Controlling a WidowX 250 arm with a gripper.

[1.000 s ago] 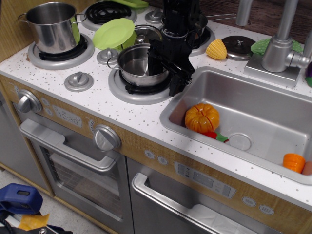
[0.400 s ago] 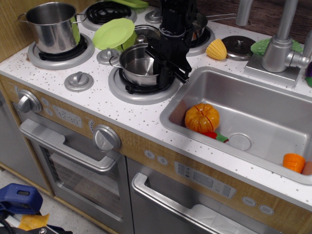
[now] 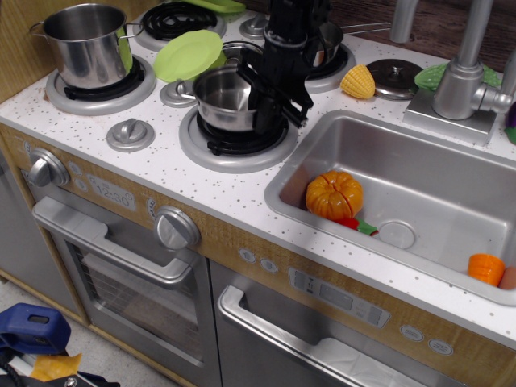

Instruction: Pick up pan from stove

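Observation:
The pan [image 3: 219, 98] is a small shiny steel pot. It hangs a little above the front right burner [image 3: 234, 147] of the stove [image 3: 161, 171] and tips slightly. My black gripper [image 3: 263, 103] comes down from above and is shut on the pan's right rim, with one finger inside and one outside. The burner's black coil shows under the pan.
A taller steel stockpot [image 3: 87, 47] stands on the left burner. A green plate [image 3: 189, 55] lies just behind the pan. A long-handled pan [image 3: 332, 39] is at the back. The sink [image 3: 435, 173] to the right holds an orange pumpkin [image 3: 334, 194]. Corn [image 3: 358, 82], a lid [image 3: 395, 74] and the faucet [image 3: 463, 76] are at the back right.
The gripper closed on the pan's right rim and rose. The pan came up off the burner and shifted slightly left and back.

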